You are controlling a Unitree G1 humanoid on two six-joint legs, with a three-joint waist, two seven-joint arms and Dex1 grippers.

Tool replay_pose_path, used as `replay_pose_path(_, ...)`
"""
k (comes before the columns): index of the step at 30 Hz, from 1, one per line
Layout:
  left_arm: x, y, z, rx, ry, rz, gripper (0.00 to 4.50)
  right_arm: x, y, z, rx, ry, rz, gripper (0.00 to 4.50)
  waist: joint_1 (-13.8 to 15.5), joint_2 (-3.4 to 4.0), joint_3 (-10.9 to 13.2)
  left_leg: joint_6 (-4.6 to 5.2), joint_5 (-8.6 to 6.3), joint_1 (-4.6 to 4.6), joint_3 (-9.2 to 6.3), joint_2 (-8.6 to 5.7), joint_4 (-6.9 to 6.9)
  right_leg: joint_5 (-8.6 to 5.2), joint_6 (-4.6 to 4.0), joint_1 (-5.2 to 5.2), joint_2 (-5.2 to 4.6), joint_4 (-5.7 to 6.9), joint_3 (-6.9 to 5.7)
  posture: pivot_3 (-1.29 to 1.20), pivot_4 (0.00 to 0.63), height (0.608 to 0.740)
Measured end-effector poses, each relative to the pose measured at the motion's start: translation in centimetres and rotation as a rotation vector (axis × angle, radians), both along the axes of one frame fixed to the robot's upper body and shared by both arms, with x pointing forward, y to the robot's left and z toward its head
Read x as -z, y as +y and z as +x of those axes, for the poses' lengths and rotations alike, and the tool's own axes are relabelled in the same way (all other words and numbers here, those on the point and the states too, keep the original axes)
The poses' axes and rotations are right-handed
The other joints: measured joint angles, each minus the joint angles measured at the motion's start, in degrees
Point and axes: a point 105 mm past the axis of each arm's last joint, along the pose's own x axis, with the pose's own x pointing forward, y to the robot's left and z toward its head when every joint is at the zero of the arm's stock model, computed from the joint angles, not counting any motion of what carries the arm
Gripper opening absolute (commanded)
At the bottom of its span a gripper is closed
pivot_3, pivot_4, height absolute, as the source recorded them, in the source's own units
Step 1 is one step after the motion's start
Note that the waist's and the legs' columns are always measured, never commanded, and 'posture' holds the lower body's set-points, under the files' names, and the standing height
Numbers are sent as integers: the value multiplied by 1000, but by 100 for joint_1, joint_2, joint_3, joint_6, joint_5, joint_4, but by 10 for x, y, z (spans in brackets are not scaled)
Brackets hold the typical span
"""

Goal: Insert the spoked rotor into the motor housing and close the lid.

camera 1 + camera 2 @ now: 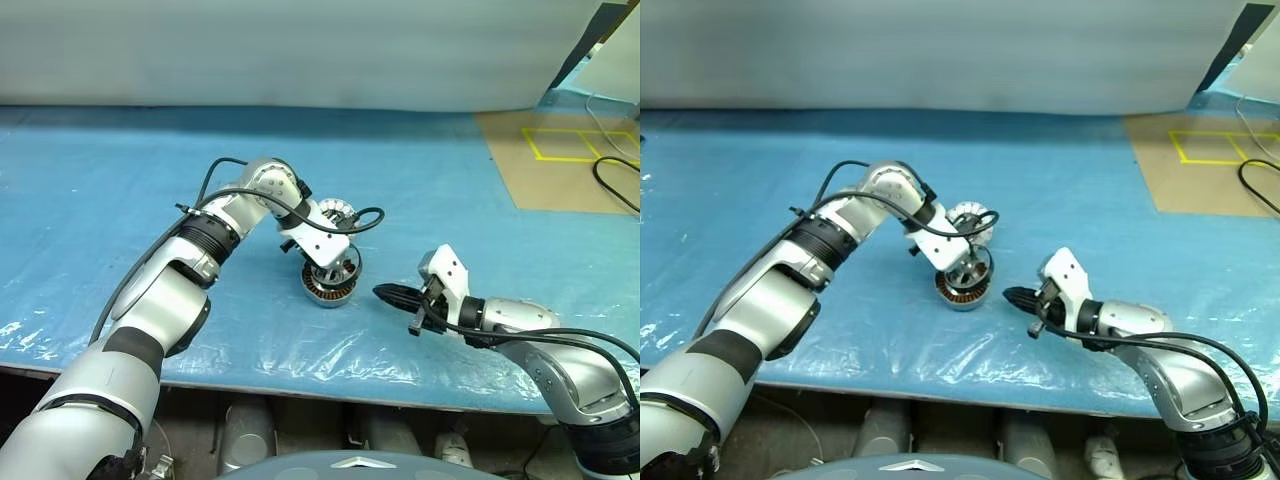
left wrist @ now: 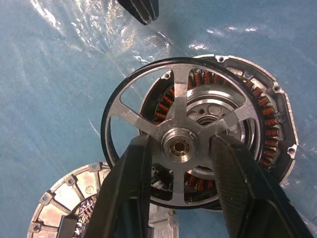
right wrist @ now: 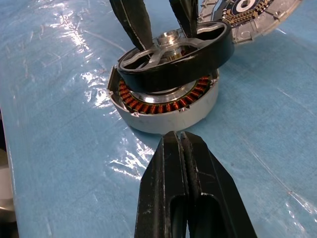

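Gripping the spoked rotor tilted over the motor housing, the left gripper is working while the right gripper, clenched empty, is waiting at four o'clock.

Two head views looked forward and down over the blue table. Each wrist view looked along its own jaws, close in. All four shared the motor housing, just beyond the right jaws and under the left ones.
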Motion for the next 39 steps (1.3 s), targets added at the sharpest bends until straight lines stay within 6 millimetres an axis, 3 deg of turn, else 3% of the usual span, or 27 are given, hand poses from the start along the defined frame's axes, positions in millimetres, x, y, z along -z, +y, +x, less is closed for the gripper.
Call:
replay_pose_path(10,-3,5,1,-27,5,-93,1447,-2,1,3,6,3,-3,0,-21,1,0,1,1,0,-3,1,-3,1,1,2,0,-3,-3,0,150,740)
replay_pose_path(17,-19,30,-13,-187,165,-314,1447,-10,4,5,-12,10,8,0,-52,11,6,0,1,3,-9,6,-19,0,-2,-4,4,-16,-15,0,150,740)
replay_pose_path(24,-49,42,-25,-310,253,-545,1447,-34,9,7,-103,-13,3,0,-38,27,12,0,1,2,-9,5,-19,-1,-3,-7,0,-22,-19,0,150,740)
replay_pose_path(29,-27,52,-27,-426,344,-581,1447,-49,7,9,-164,-29,-26,0,-76,32,15,1,1,1,-9,9,-18,-1,-3,-7,6,-20,-19,0,150,740)
replay_pose_path(32,-24,50,-32,-439,370,-590,1447,-53,4,11,-160,-38,-19,0,-52,32,15,2,2,2,-9,10,-18,-2,-5,-8,6,-21,-21,0,150,740)
replay_pose_path(39,-8,60,-15,-527,354,-621,1447,-14,-3,-5,-104,49,27,0,-40,32,15,4,2,-22,-11,8,-17,-1,-3,-11,2,-29,-26,0,150,740)
